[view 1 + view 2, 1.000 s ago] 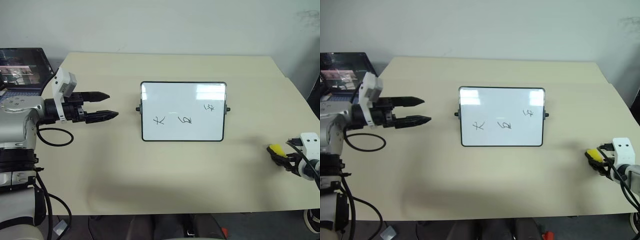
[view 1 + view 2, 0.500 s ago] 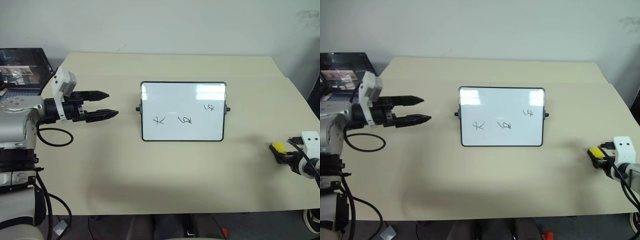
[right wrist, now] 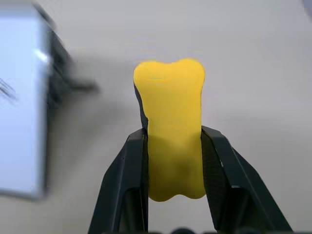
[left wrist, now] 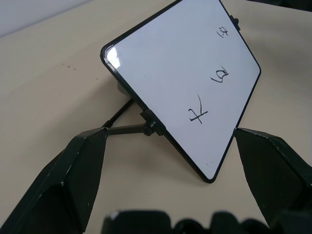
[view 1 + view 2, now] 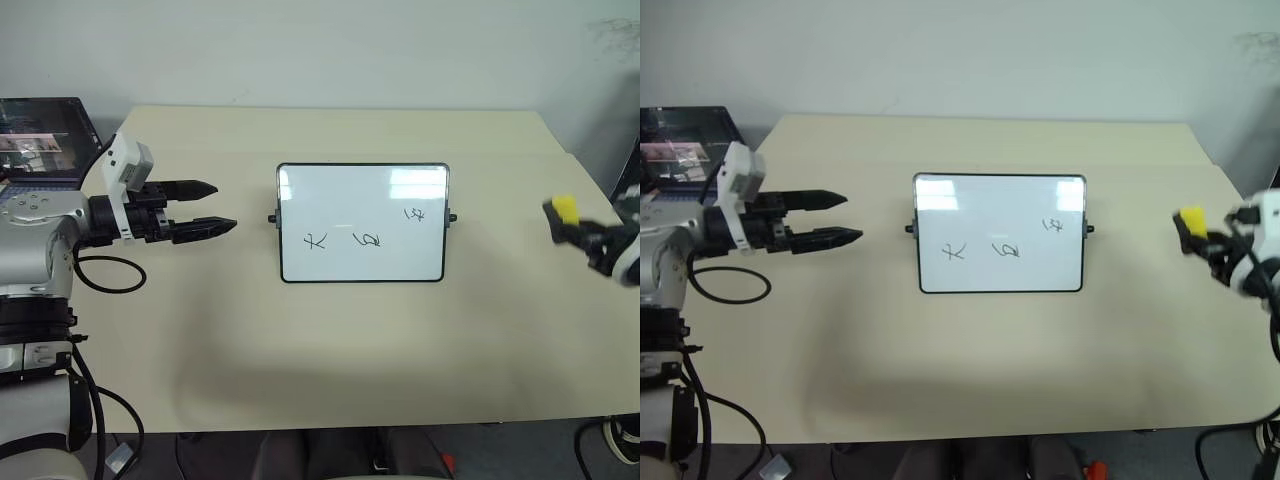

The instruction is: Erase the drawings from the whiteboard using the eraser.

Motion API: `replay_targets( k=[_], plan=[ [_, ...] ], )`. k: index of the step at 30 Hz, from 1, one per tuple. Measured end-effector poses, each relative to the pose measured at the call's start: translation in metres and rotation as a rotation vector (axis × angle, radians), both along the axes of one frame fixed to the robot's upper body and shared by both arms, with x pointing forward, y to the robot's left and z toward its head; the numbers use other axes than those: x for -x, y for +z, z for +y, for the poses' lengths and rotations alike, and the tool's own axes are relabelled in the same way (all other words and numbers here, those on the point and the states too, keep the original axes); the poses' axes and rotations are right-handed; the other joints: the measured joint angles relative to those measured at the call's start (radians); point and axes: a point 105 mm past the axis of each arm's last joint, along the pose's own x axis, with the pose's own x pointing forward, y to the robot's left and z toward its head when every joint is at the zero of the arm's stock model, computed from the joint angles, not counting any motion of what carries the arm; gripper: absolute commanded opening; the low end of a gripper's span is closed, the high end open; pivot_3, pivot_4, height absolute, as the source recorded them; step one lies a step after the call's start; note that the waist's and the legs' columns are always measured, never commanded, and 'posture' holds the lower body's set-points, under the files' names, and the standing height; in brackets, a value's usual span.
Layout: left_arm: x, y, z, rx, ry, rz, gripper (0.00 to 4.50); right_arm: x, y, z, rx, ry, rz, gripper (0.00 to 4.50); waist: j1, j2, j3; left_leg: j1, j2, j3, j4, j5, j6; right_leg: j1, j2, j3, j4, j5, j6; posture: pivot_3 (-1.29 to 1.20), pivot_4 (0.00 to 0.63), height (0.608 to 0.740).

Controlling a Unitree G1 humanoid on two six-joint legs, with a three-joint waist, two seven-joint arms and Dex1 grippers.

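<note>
The whiteboard (image 5: 350, 200) stands tilted on the middle of the table, with three black drawings (image 5: 369, 240) across its lower and right part. To its right, my right gripper (image 5: 578, 228) hangs above the table, shut on the yellow eraser (image 5: 566, 208). The right wrist view shows the eraser (image 3: 170, 126) clamped between both black fingers (image 3: 130, 165), with the board's edge beside it. My left gripper (image 5: 222, 207) hovers left of the board, open and with nothing in it. The whiteboard (image 4: 175, 63) lies between its fingertips in the left wrist view.
A dark laptop (image 5: 40, 140) sits at the table's far left corner. A black cable (image 5: 105, 272) loops on the table under my left arm. The cream table (image 5: 330, 350) runs wide in front of the board.
My right gripper closed on the eraser near the table's right front edge and lifted it off the table to about the board's height. The left arm and the board stayed put.
</note>
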Motion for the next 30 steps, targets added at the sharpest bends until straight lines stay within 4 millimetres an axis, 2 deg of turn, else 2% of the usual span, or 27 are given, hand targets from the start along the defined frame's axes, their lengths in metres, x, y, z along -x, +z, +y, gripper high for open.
replay_targets(
  k=[9, 14, 17, 19, 23, 26, 30],
  plan=[
    [0.001, 0.002, -0.002, -0.002, -0.006, -0.009, 4.50, -0.010, 0.026, 0.062, -0.085, 0.214, -0.081, 1.13, -0.003, 0.000, 0.000, -0.001, 0.000, 0.001, 0.000, 0.000, 0.000, -0.001, -0.001, 0.001, 0.000, 0.000, 0.000, 0.00, 0.150, 0.740],
    [0.001, 0.002, -0.002, -0.002, -0.007, -0.009, 4.50, -0.017, 0.024, 0.116, -0.066, 0.404, -0.063, 1.13, -0.011, 0.000, 0.000, -0.001, 0.000, 0.001, 0.001, 0.000, 0.000, -0.002, 0.000, 0.002, 0.002, 0.000, -0.001, 0.00, 0.150, 0.740],
    [0.001, 0.001, -0.002, -0.001, -0.006, -0.007, 4.50, -0.017, 0.030, 0.140, -0.029, 0.487, -0.088, 1.13, -0.011, 0.000, 0.000, -0.001, 0.000, 0.001, 0.001, 0.000, 0.000, -0.003, -0.001, 0.002, 0.002, 0.001, -0.001, 0.00, 0.150, 0.740],
    [0.002, 0.001, -0.002, -0.001, -0.006, -0.004, 4.50, -0.018, 0.035, 0.159, 0.023, 0.548, -0.121, 1.13, -0.012, 0.000, 0.000, -0.001, 0.000, 0.001, 0.001, 0.000, 0.000, -0.003, 0.000, 0.002, 0.003, 0.003, -0.005, 0.00, 0.150, 0.740],
    [0.003, 0.000, -0.001, -0.006, -0.006, -0.004, 4.50, -0.026, 0.040, 0.206, 0.291, 0.650, -0.242, 1.13, -0.015, 0.000, 0.000, 0.000, 0.000, 0.001, 0.001, 0.000, 0.000, -0.005, 0.000, 0.002, 0.007, 0.002, -0.005, 0.00, 0.150, 0.740],
    [0.004, -0.003, 0.002, -0.012, 0.004, 0.008, 4.50, -0.033, 0.032, 0.239, 0.445, 0.705, -0.339, 1.13, -0.015, 0.000, 0.000, 0.000, 0.000, 0.002, 0.002, 0.000, 0.000, -0.005, 0.000, 0.002, 0.008, 0.002, -0.007, 0.00, 0.150, 0.740],
    [0.006, -0.008, 0.006, -0.016, 0.020, 0.028, 4.50, -0.038, 0.019, 0.269, 0.609, 0.757, -0.447, 1.13, -0.015, 0.000, 0.000, -0.001, 0.000, 0.002, 0.002, 0.000, 0.000, -0.007, 0.000, 0.002, 0.010, 0.002, -0.007, 0.00, 0.150, 0.740]
  ],
)
